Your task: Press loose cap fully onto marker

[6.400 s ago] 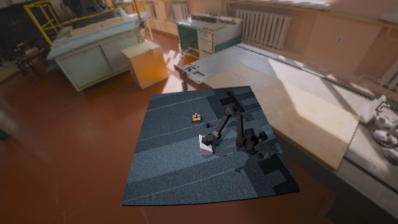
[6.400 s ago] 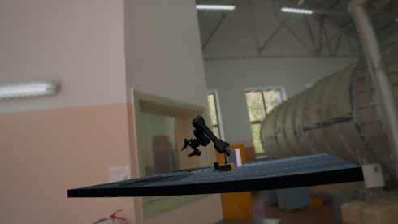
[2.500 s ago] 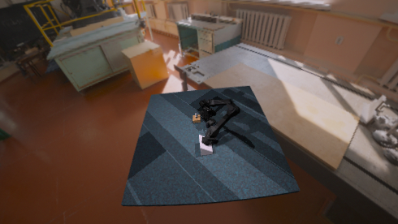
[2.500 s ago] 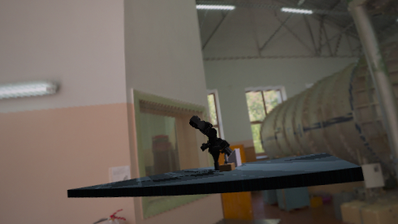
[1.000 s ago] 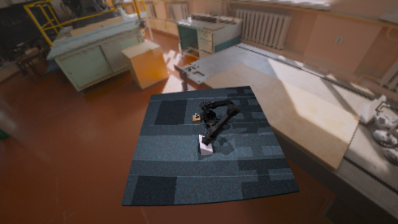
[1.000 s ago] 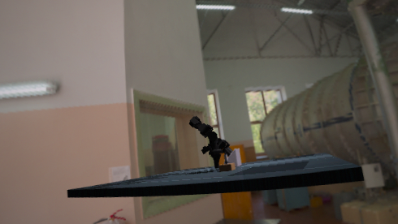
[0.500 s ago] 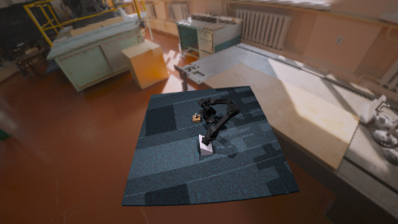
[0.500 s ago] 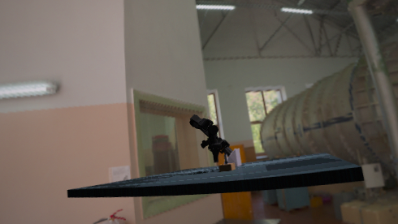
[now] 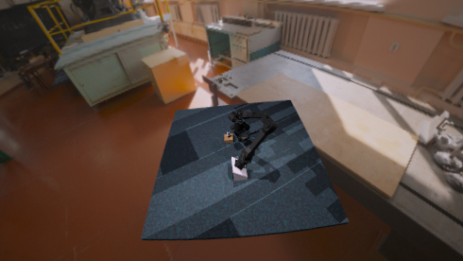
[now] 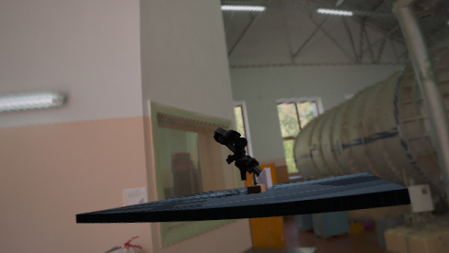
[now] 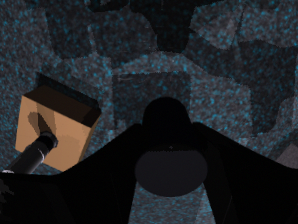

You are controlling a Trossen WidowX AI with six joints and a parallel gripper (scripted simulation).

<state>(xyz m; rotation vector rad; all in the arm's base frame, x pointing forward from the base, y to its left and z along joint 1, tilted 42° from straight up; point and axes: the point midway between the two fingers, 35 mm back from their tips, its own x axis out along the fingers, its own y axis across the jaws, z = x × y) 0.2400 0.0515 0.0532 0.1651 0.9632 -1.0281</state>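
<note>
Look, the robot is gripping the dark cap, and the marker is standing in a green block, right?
Not quite. The gripper is shut on the dark cap, but the holder block with the marker in it is orange-brown, not green. The wrist view shows it.

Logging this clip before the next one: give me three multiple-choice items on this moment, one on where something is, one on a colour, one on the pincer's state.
1. In the wrist view, where is the holder block relative to the pincer?
A. to the left
B. to the right
C. directly beneath

2. What colour is the holder block's top?
A. green
B. orange-tan
C. white

3. What state is the pincer in?
A. wide open, holding nothing
B. fully shut on nothing
C. shut on the cap

Answers:
1. A, the block sits at the left edge of the wrist view, with the marker standing in it.
2. B, its top face shows orange-tan against the dark mat.
3. C, a dark round cap sits between the fingers.
</note>
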